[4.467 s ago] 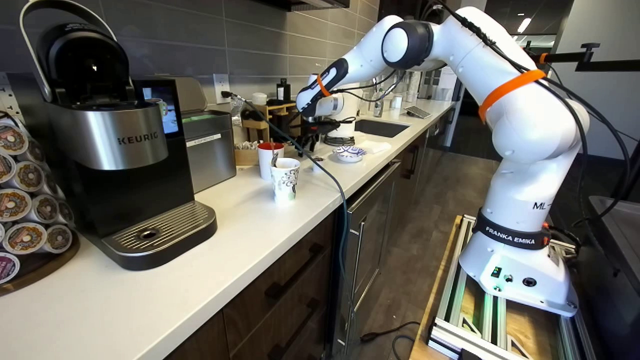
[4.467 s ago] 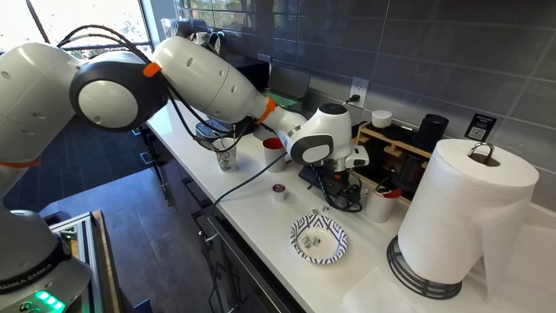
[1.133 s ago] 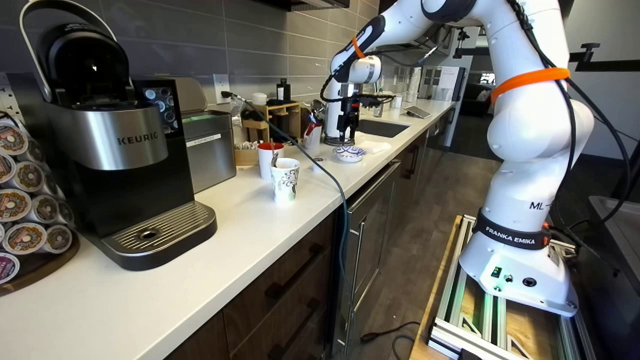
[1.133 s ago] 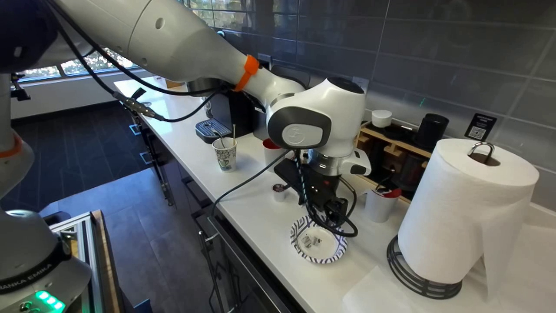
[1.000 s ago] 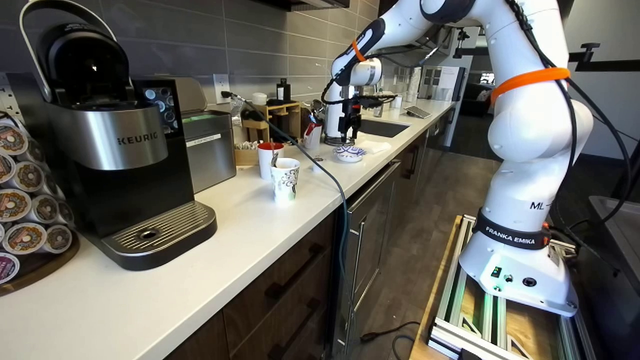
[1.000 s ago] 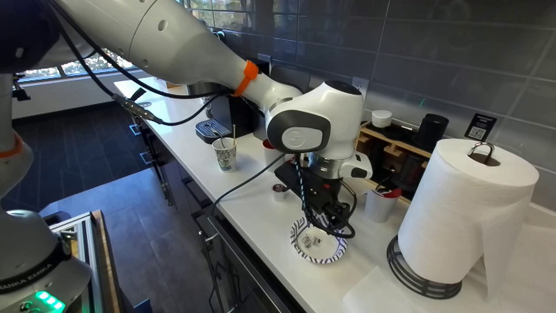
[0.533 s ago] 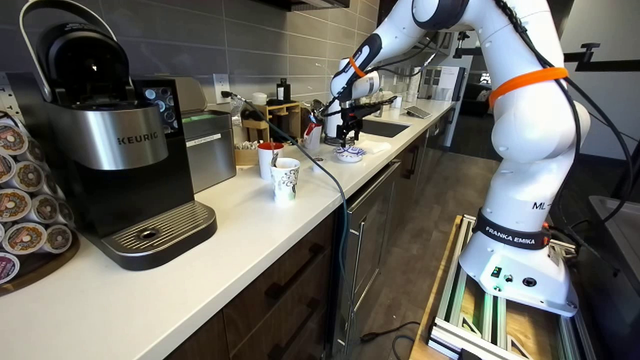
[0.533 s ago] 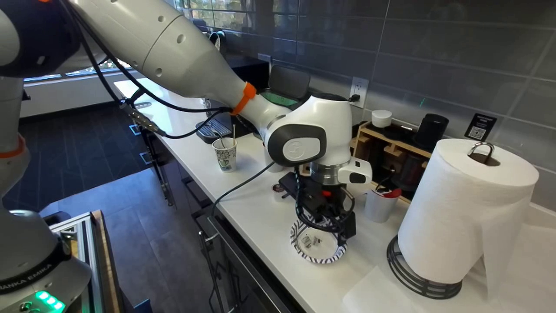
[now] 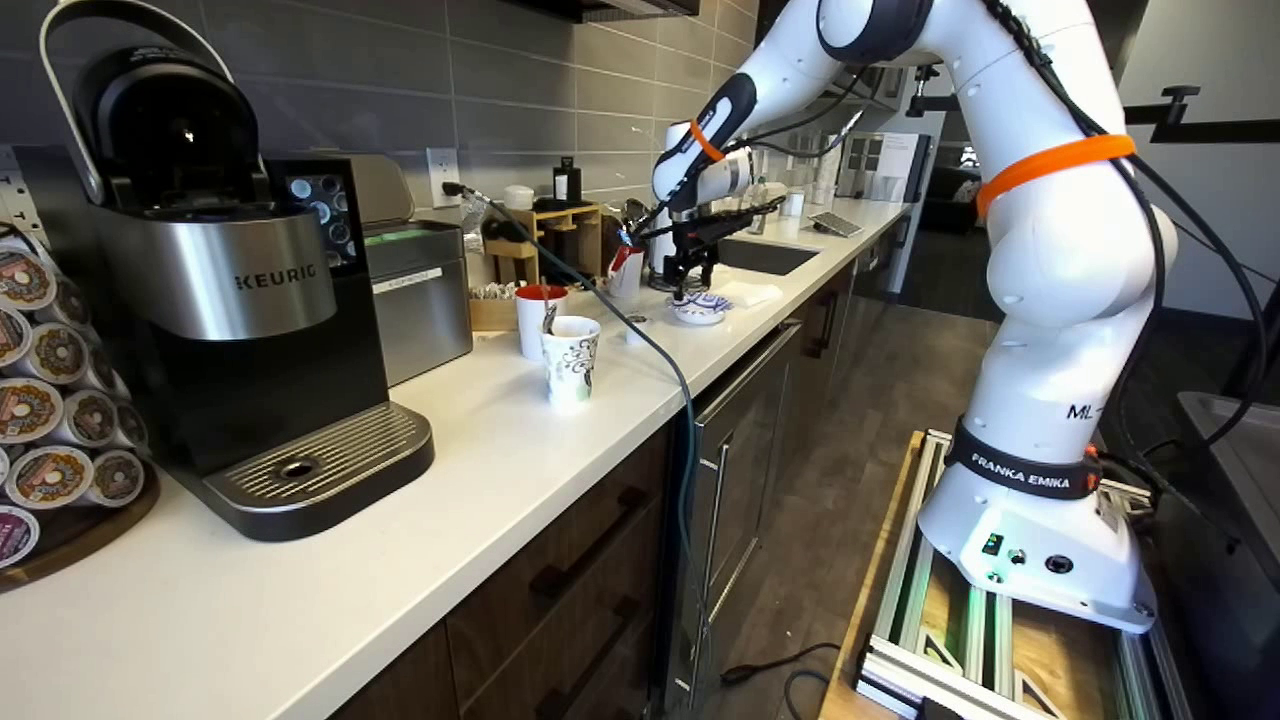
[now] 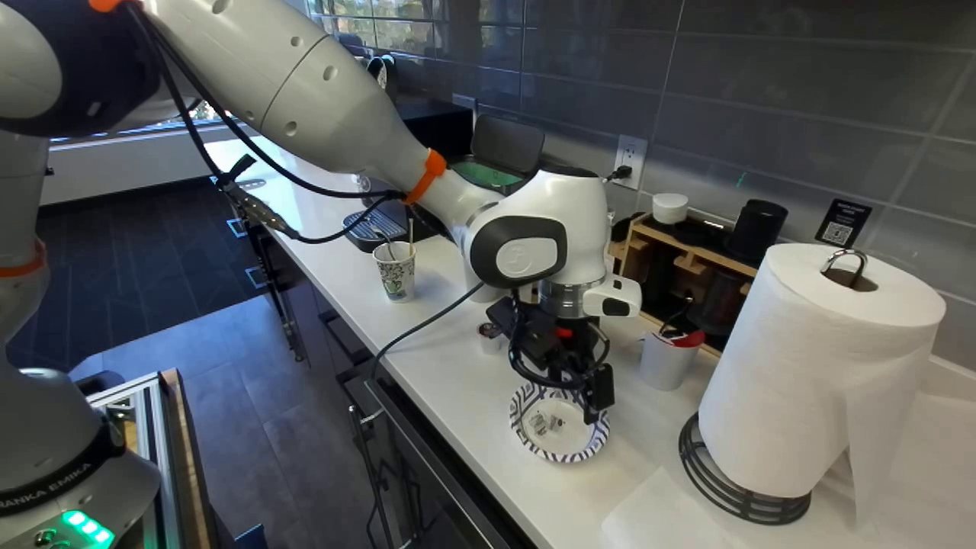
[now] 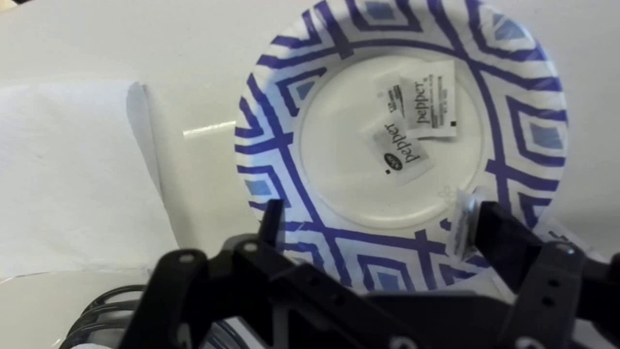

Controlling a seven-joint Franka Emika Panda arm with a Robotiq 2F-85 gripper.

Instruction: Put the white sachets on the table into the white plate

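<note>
The white plate (image 11: 339,160) has a blue-patterned rim and sits on the off-white table (image 10: 450,370); it shows in both exterior views (image 9: 700,314) (image 10: 564,441). Inside lie a pepper sachet (image 11: 433,99) and another pepper sachet (image 11: 399,150), overlapping, with a further printed piece partly under them. My gripper (image 11: 381,213) is low over the plate's rim, jaws wide apart. A folded sachet (image 11: 465,225) stands against the inner side of the right finger, not pinched. A white printed packet (image 11: 564,237) shows outside the rim, partly hidden by that finger.
A paper towel roll (image 10: 823,381) stands near the plate, with a loose towel sheet (image 11: 77,179) on the counter. A red-lined cup (image 10: 665,364) stands behind. A coffee pod (image 10: 488,340) and patterned paper cup (image 10: 395,274) stand further along.
Since 4.5 s ago my gripper has moved from the counter behind the plate to over it. In the last second it has tilted and come slightly lower. The plate has not moved.
</note>
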